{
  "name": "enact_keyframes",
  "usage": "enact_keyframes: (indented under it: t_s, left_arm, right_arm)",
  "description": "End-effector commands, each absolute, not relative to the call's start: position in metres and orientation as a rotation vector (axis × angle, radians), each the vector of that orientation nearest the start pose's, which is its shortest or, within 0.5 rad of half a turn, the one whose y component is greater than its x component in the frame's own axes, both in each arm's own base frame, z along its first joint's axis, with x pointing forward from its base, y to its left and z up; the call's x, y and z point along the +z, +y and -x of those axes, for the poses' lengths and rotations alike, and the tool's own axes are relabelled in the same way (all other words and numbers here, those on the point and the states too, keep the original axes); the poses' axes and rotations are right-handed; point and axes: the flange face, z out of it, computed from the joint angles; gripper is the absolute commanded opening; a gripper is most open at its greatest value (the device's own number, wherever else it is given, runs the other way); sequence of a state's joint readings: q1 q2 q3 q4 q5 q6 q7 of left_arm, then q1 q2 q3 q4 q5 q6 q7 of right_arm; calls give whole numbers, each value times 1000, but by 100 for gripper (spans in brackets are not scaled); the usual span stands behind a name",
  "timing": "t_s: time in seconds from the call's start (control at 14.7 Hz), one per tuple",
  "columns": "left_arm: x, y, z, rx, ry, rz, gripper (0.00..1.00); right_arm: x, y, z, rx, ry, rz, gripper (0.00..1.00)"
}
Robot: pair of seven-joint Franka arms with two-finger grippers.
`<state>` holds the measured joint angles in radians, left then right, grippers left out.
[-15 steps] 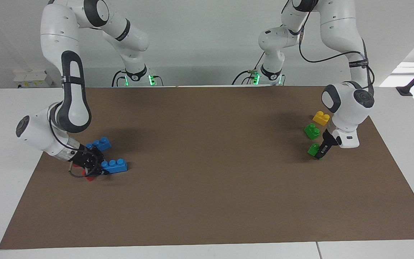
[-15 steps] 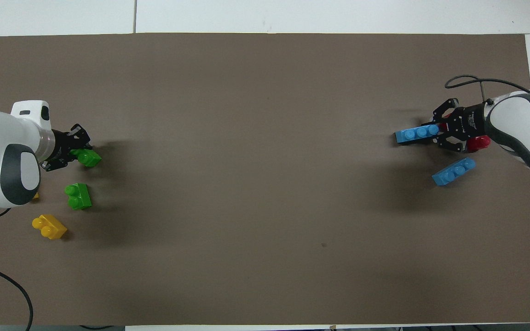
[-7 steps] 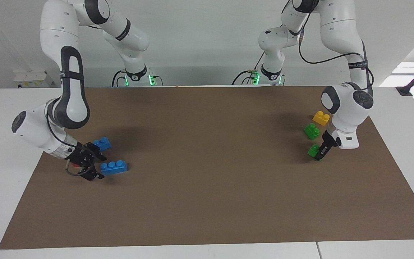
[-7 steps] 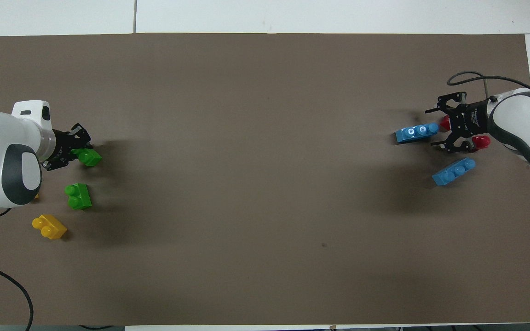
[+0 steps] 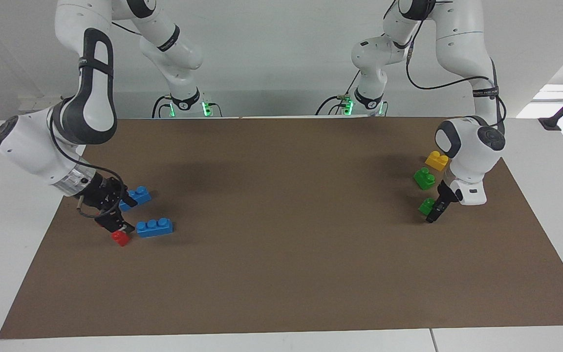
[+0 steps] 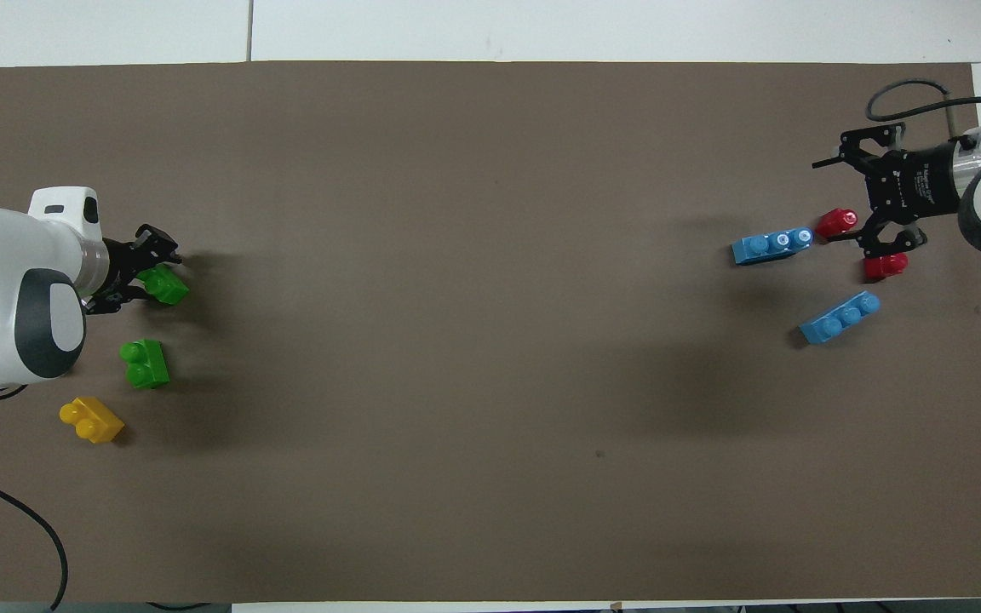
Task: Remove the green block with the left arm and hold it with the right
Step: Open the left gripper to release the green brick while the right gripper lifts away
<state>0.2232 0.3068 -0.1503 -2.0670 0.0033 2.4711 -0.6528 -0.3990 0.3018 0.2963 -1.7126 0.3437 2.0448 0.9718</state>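
Overhead view: the green block is seen lying on the brown mat near the left arm's end of the bench, with the left jaws set about it, one black finger on each side. The left jaws are seen parted. Whether either finger touches the block cannot be told from above. In the facing view the same block is shown resting on the mat, not lifted, with a finger low beside it.

A second green block and a yellow block are seen nearer to the robots, apart from each other.

At the right arm's end of the bench the right jaws are spread wide and nothing is held in them. From above, two red blocks are seen beneath them, one just beside the end of a blue brick, the other nearer to the robots. In the facing view only one red block is shown; the other is hidden by the right arm. A second blue brick lies nearer to the robots.
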Motion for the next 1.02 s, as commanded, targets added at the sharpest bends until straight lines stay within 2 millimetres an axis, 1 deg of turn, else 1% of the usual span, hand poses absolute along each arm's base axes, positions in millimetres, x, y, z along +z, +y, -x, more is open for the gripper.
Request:
enact_keyframes:
  t_s: [0.0,0.14,0.2,0.34,0.41,0.54,0.61,0.68,0.75,0.82,0.88,0.95]
  left_arm:
    - [296,51,-594,-132,-1141,3006,100]
    - [302,53,-595,-133,-1145,3004,100]
    - [307,52,-595,-135,-1142,3004,100]
    - [321,50,-594,-150,-1137,3004,100]
    - [327,48,-594,-155,-1134,3005,100]
    - [353,43,-594,-192,-1121,3008,100]
    - [368,42,-595,-217,-1116,3011,100]
    - [384,35,-598,-235,-1087,3017,100]
    - [395,25,-599,-233,-1049,3023,100]
    - [407,20,-600,-253,-997,3014,100]
    - [420,18,-601,-275,-918,2986,100]
    - [430,15,-600,-271,-833,2953,100]
  right_arm:
    - [473,-24,-641,81,1474,2442,100]
    - [499,0,-635,-3,1301,2587,100]
    - [509,7,-630,-35,1186,2653,100]
    - [526,10,-620,-53,946,2766,100]
    - [536,12,-613,-62,873,2798,100]
    - [555,17,-598,-58,766,2860,100]
    - [563,27,-590,-61,670,2915,100]
    - [572,40,-581,-75,570,2979,100]
    - [579,48,-573,-90,497,3031,100]
    - [583,60,-566,-100,455,3056,100]
    - [590,66,-558,-111,418,3067,100]
    - [592,73,-549,-95,334,3089,100]
